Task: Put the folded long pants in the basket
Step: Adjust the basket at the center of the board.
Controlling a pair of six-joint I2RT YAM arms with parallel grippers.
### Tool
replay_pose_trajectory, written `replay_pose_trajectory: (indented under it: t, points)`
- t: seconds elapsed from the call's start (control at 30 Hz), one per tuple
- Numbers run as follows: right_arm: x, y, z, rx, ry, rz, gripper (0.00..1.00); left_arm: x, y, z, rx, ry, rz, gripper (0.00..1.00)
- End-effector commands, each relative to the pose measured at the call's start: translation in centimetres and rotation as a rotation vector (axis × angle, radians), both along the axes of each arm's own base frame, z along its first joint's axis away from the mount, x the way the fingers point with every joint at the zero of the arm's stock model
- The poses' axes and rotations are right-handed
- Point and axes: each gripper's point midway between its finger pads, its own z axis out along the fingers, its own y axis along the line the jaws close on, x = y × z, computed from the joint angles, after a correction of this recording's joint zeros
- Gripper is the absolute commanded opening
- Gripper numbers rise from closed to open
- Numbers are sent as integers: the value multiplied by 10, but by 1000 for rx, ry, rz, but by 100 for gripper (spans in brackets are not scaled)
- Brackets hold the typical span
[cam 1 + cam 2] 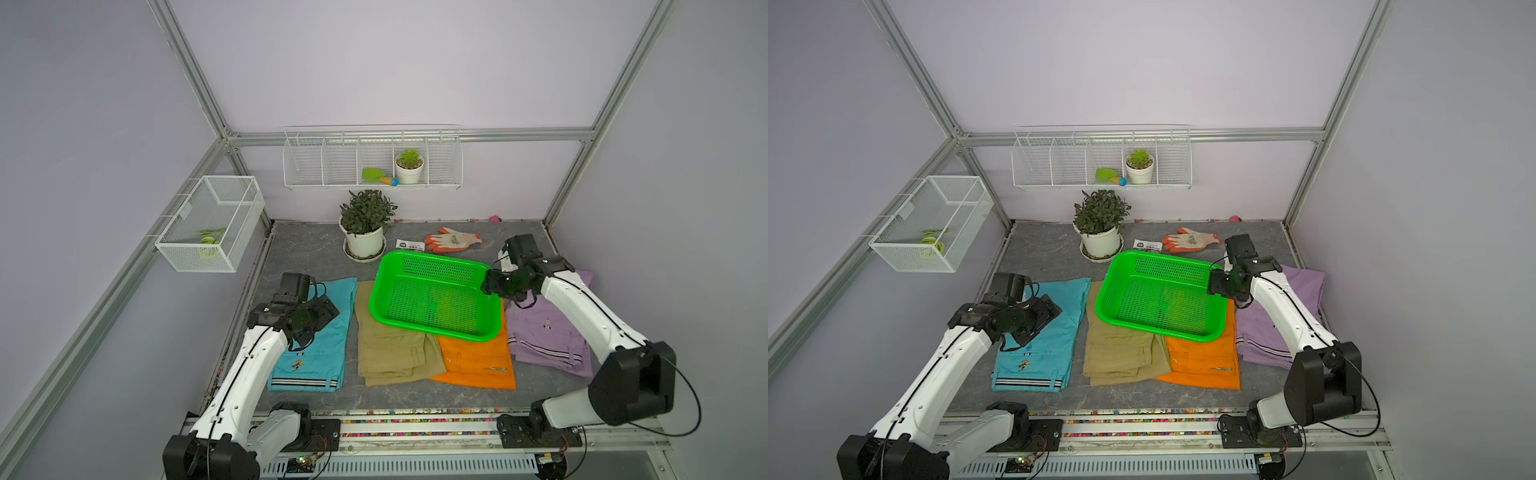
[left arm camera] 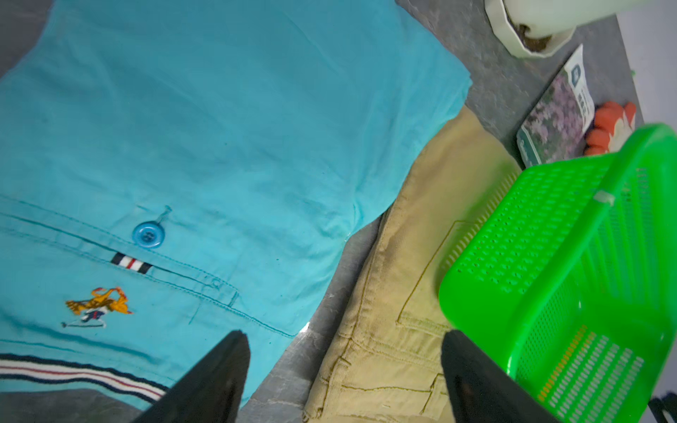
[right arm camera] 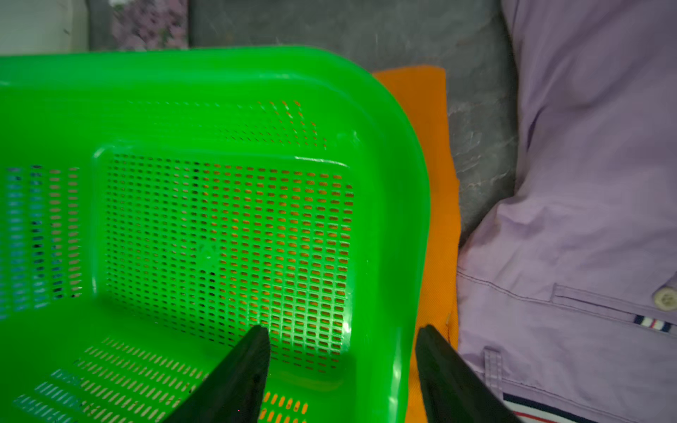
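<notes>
Grey stone-look tabletop [image 1: 311, 253]: four folded pairs in a row, none yet in the basket [image 1: 440, 269], which sits tilted across the khaki pants [image 1: 386, 353] and orange pants [image 1: 473, 361]. Your right gripper [image 3: 340, 329] straddles the basket's rim on the side of the lilac pants [image 1: 548, 336], jaws apart, not clamped. Your left gripper [image 2: 346, 335] hangs wide open and empty over the teal pants [image 1: 328, 336]. Their long axis runs front to back, with the basket just to their right. Left arm is nearer.
</notes>
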Motion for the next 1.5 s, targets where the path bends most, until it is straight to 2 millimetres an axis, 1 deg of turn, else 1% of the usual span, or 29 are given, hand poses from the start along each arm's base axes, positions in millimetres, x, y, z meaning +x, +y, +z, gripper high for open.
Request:
replay_pose_trajectory:
  t: [0.0, 0.07, 0.1, 0.13, 0.2, 0.23, 0.27, 0.3, 0.33, 0.37, 0.4, 0.43, 0.53, 0.63, 0.7, 0.73, 0.8, 0.87, 0.93, 1.0, 1.1, 1.2, 1.27, 1.37, 1.43, 1.47]
  points:
    - [13, 20, 57, -7, -215, 74, 69, -13, 26, -1, 50, 2, 186, 86]
    - [12, 47, 74, 3, -283, 153, 69, -20, 34, -2, 64, -12, 240, 86]
    - [12, 67, 82, 29, -316, 207, 69, -24, 36, -5, 60, -13, 263, 85]
    - [11, 90, 90, 67, -349, 269, 68, -27, 36, -8, 51, -8, 274, 82]
    - [9, 136, 99, 138, -390, 374, 68, -36, 35, -17, 36, 12, 275, 76]
    - [7, 162, 100, 174, -392, 439, 68, -41, 36, -22, 32, 26, 290, 76]
    - [6, 183, 101, 208, -385, 494, 68, -46, 37, -26, 31, 37, 303, 76]
    - [4, 208, 98, 231, -366, 549, 68, -49, 38, -29, 29, 38, 313, 76]
    - [5, 227, 91, 233, -348, 584, 67, -52, 39, -30, 32, 37, 317, 75]
    - [6, 242, 88, 230, -338, 610, 66, -54, 40, -31, 17, 34, 345, 75]
    - [9, 261, 76, 217, -310, 641, 66, -54, 40, -31, 8, 19, 352, 75]
    - [11, 279, 69, 209, -296, 673, 66, -53, 39, -33, -1, 7, 352, 74]
    - [13, 328, 40, 155, -256, 771, 65, -54, 37, -42, -13, 15, 352, 73]
    - [19, 369, 15, 118, -221, 846, 66, -56, 35, -48, -15, 40, 340, 72]
    - [21, 392, -6, 109, -217, 917, 66, -56, 37, -49, 2, 39, 335, 72]
    - [25, 400, -19, 93, -215, 931, 66, -55, 39, -48, 9, 36, 342, 72]
    - [36, 412, -36, 82, -212, 921, 67, -53, 37, -46, 0, 19, 336, 72]
    - [47, 421, -41, 82, -231, 913, 68, -47, 35, -42, -10, -6, 323, 72]
    - [56, 429, -48, 84, -260, 905, 70, -46, 36, -41, -2, -2, 326, 72]
    - [64, 434, -55, 86, -285, 893, 71, -50, 39, -43, 17, 16, 333, 72]
    - [82, 436, -78, 71, -300, 847, 71, -51, 40, -48, 21, 18, 334, 72]
    - [94, 428, -89, 31, -293, 798, 73, -48, 36, -49, -2, 4, 325, 72]
    - [101, 417, -96, -7, -277, 758, 74, -46, 37, -49, 3, 1, 328, 72]
    - [110, 379, -104, -88, -195, 662, 74, -45, 37, -48, 27, -2, 293, 72]
    - [107, 355, -109, -85, -111, 628, 72, -44, 35, -50, 21, 0, 282, 72]
    - [107, 347, -106, -80, -95, 612, 71, -43, 35, -50, 19, -1, 280, 72]
